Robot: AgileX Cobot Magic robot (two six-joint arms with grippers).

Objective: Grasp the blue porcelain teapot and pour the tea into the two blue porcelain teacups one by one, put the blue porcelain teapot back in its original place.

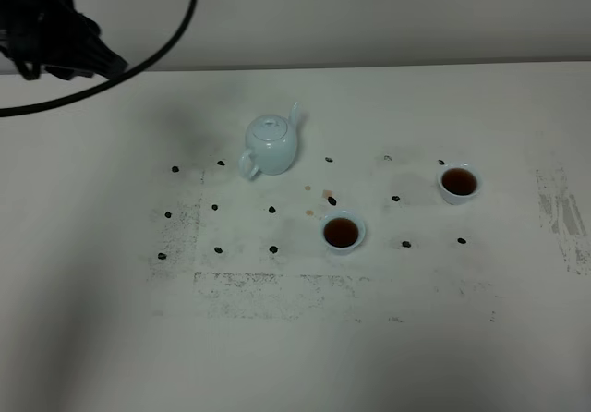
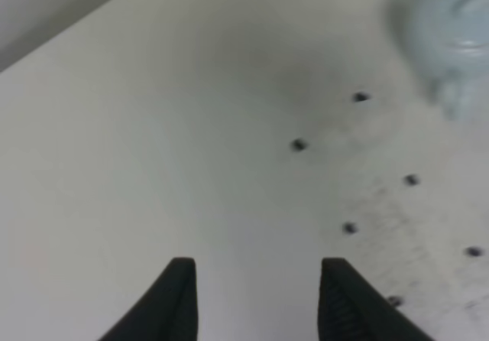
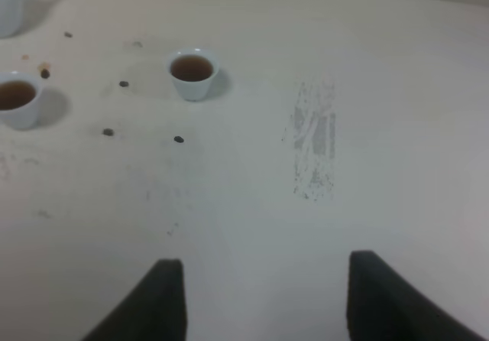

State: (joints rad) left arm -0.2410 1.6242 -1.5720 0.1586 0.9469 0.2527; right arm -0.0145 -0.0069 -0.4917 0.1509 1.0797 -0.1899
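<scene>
The blue porcelain teapot point(image 1: 271, 144) stands upright on the white table, lid on, spout toward the back right. It shows blurred in the left wrist view point(image 2: 451, 27). The two blue porcelain teacups hold dark tea: one point(image 1: 342, 234) in front of the pot, the other point(image 1: 458, 184) farther right. The right wrist view shows both cups point(image 3: 17, 98) point(image 3: 192, 72). My left gripper point(image 2: 258, 264) hovers open over bare table, well left of the pot, with nothing between its fingers. My right gripper point(image 3: 266, 261) is open and empty, well away from the cups.
My left arm point(image 1: 46, 24) and its black cable point(image 1: 157, 47) hang at the back left corner. Small dark marks point(image 1: 271, 210) dot the table point(image 1: 92, 338) around the pot and cups. A scuffed grey patch point(image 1: 559, 211) lies at the right. A wall runs along the back edge.
</scene>
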